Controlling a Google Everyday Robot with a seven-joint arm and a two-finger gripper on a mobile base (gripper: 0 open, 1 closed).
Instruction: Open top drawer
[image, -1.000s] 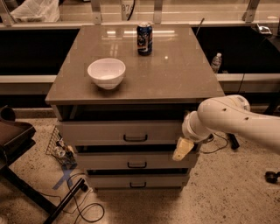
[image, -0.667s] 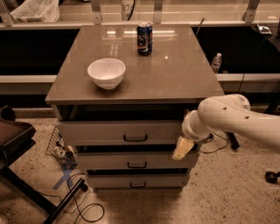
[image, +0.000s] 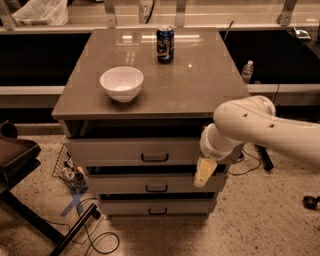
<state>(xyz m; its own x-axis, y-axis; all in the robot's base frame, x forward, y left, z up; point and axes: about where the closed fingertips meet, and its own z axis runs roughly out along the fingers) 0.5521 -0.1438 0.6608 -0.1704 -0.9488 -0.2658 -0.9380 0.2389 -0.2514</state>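
**Top drawer barely out, gripper hanging by its right end**

The top drawer (image: 120, 150) sits directly under the table (image: 205, 85) top. It has the tallest light grey front of the three, with a small dark bar handle (image: 154, 158) at its centre. A dark gap runs between its upper edge and the top slab. The front seems to stand slightly forward of the frame, though from this angle that is hard to confirm, and none of its interior shows. The two shallower drawers (image: 125, 184) lie below it.

The gripper (image: 204, 172) hangs pale yellow from the white arm (image: 250, 125), pointing down. It is in front of the right end of the drawer fronts, well apart from the handle. It holds nothing, and whether it is open or closed cannot be told.

Compared with a second ago the arm and gripper have shifted slightly up and to the left; the drawer fronts are in the same places.

On the table stand a white bowl (image: 121, 83) towards the left and a blue can (image: 165, 44) near the back edge, well apart. A water bottle (image: 247, 71) stands behind the table to the right. The floor is speckled, with black cables (image: 102, 240) and a blue tape cross (image: 75, 202) at the lower left.
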